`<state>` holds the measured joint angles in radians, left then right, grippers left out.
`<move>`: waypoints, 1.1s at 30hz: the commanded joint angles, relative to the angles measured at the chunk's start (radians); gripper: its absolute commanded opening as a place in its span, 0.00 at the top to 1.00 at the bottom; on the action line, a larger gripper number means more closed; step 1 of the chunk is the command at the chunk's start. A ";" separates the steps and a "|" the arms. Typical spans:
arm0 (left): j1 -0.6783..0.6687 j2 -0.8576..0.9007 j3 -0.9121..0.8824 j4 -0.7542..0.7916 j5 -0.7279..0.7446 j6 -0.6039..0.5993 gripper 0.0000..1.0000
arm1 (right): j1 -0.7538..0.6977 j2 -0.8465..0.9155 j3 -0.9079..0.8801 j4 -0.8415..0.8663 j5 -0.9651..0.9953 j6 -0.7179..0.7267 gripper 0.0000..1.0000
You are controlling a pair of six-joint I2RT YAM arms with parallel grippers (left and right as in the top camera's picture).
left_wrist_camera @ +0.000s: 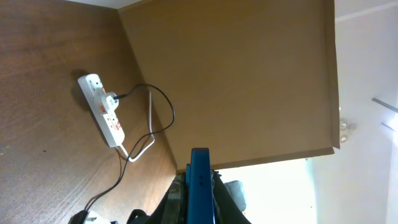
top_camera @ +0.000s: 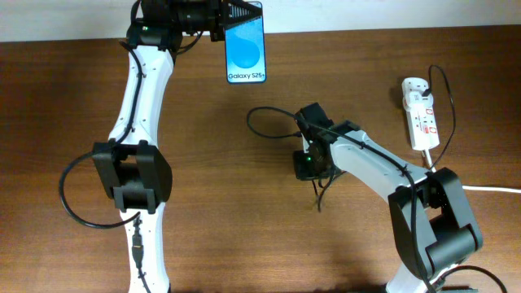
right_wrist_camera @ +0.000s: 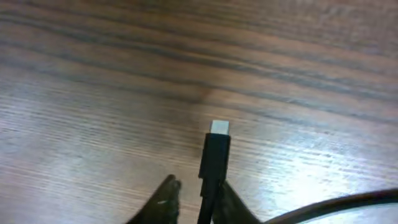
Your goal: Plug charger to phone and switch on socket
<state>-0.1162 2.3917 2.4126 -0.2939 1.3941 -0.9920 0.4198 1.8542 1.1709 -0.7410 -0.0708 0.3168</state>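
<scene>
My left gripper is shut on the top edge of the phone and holds it at the table's far edge, blue "Galaxy S25+" screen facing me. The left wrist view shows the phone edge-on between the fingers. My right gripper is at mid-table, opening around the charger. Its black connector with a silver tip sticks out ahead of the fingers, just above the wood. The gripper's own camera cable loops left of it. The white socket strip lies at the right, also in the left wrist view.
A plug with a black cable sits in the strip's far end. The strip's thick white cord runs off the right edge. The wooden table's far edge lies just behind the phone.
</scene>
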 commanded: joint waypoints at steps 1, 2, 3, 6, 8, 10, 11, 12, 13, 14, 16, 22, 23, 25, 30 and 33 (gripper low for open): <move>0.003 -0.051 0.016 0.005 0.019 -0.014 1.00 | -0.002 0.010 0.015 0.013 0.033 -0.025 0.73; 0.003 -0.050 0.016 0.005 0.020 -0.014 1.00 | -0.002 0.010 0.015 0.023 0.034 -0.039 0.69; 0.003 -0.050 0.016 0.005 0.020 -0.014 1.00 | -0.002 0.010 0.015 0.039 0.034 -0.062 0.69; 0.003 -0.051 0.016 0.005 0.023 -0.014 1.00 | -0.002 0.010 0.015 0.084 0.035 -0.101 0.67; 0.003 -0.050 0.016 0.005 0.031 -0.014 1.00 | -0.009 0.010 0.015 0.092 0.034 -0.099 0.66; 0.003 -0.050 0.016 0.005 0.035 -0.014 1.00 | -0.024 0.010 0.015 0.091 0.026 -0.088 0.66; 0.003 -0.050 0.016 0.005 0.035 -0.014 1.00 | -0.034 0.010 0.016 0.090 0.026 -0.073 0.66; 0.003 -0.050 0.016 0.005 0.034 -0.014 1.00 | -0.043 0.010 0.019 0.085 0.014 -0.073 0.67; 0.003 -0.050 0.016 0.005 0.034 -0.014 1.00 | -0.054 0.010 0.026 0.078 -0.001 -0.073 0.67; 0.003 -0.050 0.016 0.005 0.035 -0.014 1.00 | -0.064 0.010 0.034 0.068 -0.021 -0.073 0.67; 0.003 -0.050 0.016 0.005 0.035 -0.014 1.00 | -0.079 0.010 0.052 0.047 -0.053 -0.073 0.69; 0.003 -0.050 0.016 0.005 0.042 -0.014 1.00 | -0.087 0.010 0.062 0.038 -0.060 -0.073 0.86; 0.003 -0.050 0.016 0.005 0.042 -0.014 1.00 | -0.087 0.010 0.062 0.038 -0.060 -0.073 0.88; 0.001 -0.050 0.016 0.005 0.042 -0.014 1.00 | -0.087 0.010 0.063 0.038 -0.056 -0.073 0.89; 0.001 -0.050 0.016 0.005 0.058 -0.014 1.00 | -0.087 0.004 0.106 0.020 -0.052 -0.074 0.96; 0.001 -0.050 0.016 0.005 0.071 -0.014 1.00 | -0.087 -0.030 0.164 -0.029 -0.023 -0.094 0.96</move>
<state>-0.1165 2.3917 2.4126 -0.2939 1.4220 -0.9920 0.3351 1.8545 1.2671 -0.7460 -0.1207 0.2394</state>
